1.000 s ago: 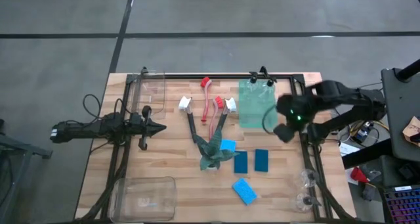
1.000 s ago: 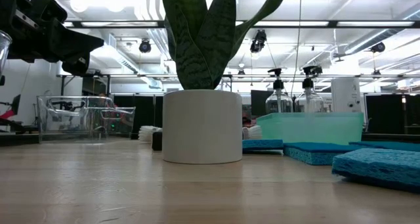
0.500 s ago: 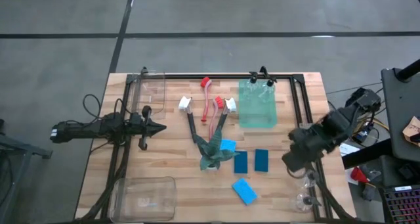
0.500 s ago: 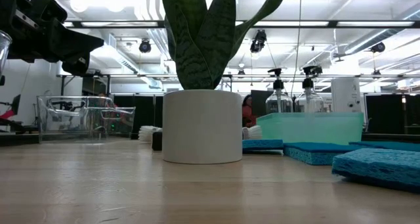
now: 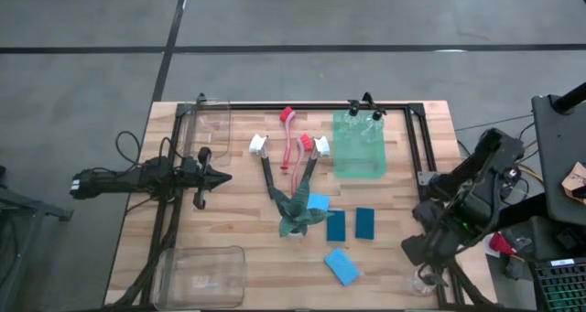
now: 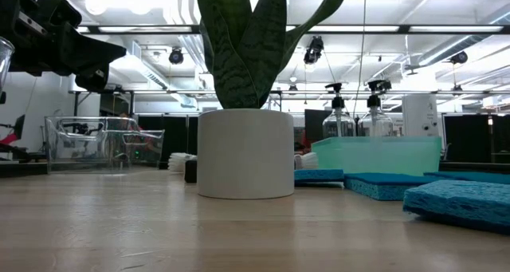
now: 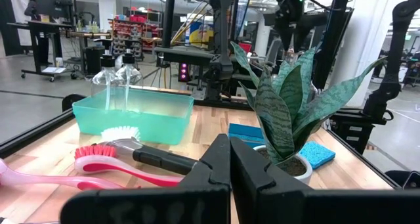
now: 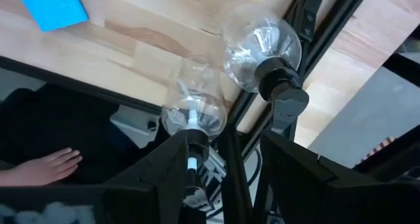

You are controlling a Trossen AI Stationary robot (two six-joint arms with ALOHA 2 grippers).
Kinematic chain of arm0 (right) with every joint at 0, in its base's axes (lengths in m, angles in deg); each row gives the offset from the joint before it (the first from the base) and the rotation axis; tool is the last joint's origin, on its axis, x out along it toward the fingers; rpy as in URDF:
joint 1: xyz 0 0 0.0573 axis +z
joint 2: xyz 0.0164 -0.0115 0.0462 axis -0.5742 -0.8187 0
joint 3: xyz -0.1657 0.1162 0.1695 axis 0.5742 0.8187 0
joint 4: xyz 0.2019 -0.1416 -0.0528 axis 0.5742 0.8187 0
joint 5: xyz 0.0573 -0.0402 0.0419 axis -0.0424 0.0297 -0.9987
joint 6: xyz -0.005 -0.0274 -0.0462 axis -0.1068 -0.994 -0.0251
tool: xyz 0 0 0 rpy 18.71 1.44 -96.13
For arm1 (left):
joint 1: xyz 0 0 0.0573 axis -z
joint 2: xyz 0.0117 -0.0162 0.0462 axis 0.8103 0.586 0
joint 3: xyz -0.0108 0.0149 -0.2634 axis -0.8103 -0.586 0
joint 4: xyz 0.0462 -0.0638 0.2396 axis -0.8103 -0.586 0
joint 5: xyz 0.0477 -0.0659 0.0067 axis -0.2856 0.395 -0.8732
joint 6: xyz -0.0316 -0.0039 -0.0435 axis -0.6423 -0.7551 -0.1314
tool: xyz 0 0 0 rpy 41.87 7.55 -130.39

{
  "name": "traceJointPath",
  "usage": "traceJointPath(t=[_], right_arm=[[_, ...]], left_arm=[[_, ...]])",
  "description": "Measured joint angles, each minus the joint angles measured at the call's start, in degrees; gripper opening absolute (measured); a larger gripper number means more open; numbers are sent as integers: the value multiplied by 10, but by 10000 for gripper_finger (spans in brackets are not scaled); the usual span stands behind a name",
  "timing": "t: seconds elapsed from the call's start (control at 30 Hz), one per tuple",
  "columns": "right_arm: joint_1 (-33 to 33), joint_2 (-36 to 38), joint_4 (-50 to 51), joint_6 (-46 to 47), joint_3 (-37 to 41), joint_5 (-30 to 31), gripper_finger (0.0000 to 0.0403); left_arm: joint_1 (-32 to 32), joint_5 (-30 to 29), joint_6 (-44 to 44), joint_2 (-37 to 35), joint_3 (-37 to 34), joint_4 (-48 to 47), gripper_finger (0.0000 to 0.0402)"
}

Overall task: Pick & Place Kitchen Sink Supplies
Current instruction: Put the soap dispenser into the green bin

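Two small clear black-capped bottles (image 8: 261,45) (image 8: 193,112) stand upright at the table's near right corner. My right gripper (image 8: 226,178) hovers open above them, pointing steeply down and touching neither. In the high view it (image 5: 427,250) covers one bottle; the other bottle (image 5: 424,281) shows beside it. Blue and teal sponges (image 5: 341,266) (image 5: 336,225) (image 5: 365,222) lie flat mid-table. Red- and white-headed brushes (image 5: 287,143) lie toward the far edge. My left gripper (image 5: 220,177) waits shut at the left.
A potted plant (image 5: 298,216) stands mid-table among the sponges. A teal bin (image 5: 358,143) sits at the far right, and clear containers sit at the far left (image 5: 215,120) and near left (image 5: 201,275). A black frame rail (image 8: 308,40) runs beside the bottles. A person's hand (image 8: 42,168) shows below the table edge.
My right gripper has swung from beside the teal bin toward the table's near edge, along the right side. It has sunk a little and rolled about its pointing line. It now hangs over the two bottles, and its fingers have kept the same gap.
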State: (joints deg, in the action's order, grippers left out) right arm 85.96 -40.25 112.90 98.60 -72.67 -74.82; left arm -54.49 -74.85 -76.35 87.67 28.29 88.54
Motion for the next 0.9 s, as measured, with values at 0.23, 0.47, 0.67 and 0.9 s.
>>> traceJointPath(t=[0.23,0.47,0.67,0.9], right_arm=[[31,-13,0,45,12,-2,184],[67,-14,1,100,35,-2,184],[72,-12,0,107,37,44,182],[73,-7,0,103,65,24,180]], left_arm=[[0,0,0,0,0,0,0],[0,0,0,0,0,0,0],[0,0,0,0,0,0,0],[0,0,0,0,0,0,0]])
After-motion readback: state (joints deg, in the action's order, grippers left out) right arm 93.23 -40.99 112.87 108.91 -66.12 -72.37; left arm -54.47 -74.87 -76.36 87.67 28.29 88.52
